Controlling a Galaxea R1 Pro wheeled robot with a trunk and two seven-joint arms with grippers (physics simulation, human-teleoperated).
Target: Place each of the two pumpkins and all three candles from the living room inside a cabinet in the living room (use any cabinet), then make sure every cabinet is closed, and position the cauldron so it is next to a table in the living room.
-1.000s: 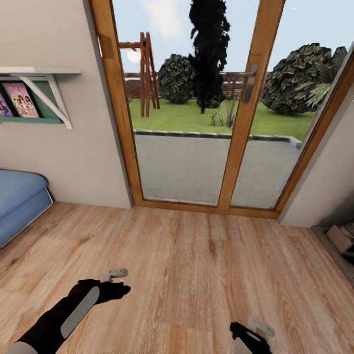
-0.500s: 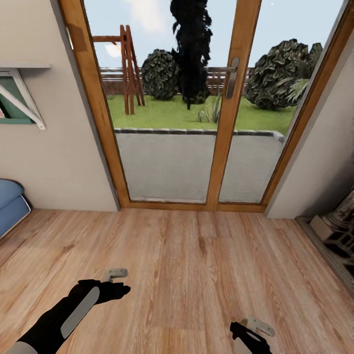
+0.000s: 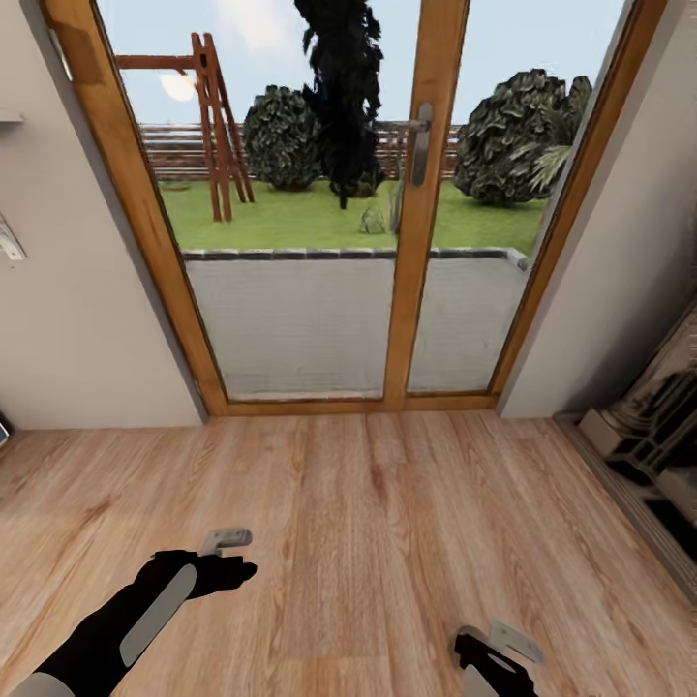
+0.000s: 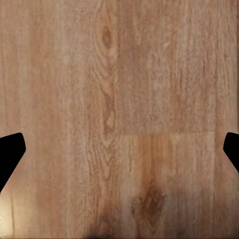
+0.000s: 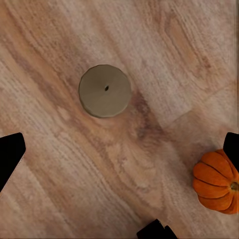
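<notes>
My left gripper [image 3: 228, 538] hangs above bare wooden floor [image 3: 368, 542]; my wrist camera shows its dark fingertips [image 4: 10, 154] far apart at both edges of the picture, so it is wide open and holds nothing. My right gripper [image 3: 503, 644] sits low near the head view's bottom edge, its fingertips [image 5: 10, 152] likewise spread wide and empty. Beneath it, one candle [image 5: 105, 91] stands on the floor, a pale round disc with a dark dot at its centre. One orange pumpkin [image 5: 217, 181] rests on the boards well apart from the candle. Ahead stands a wood-framed glass door [image 3: 407, 232] onto a garden.
</notes>
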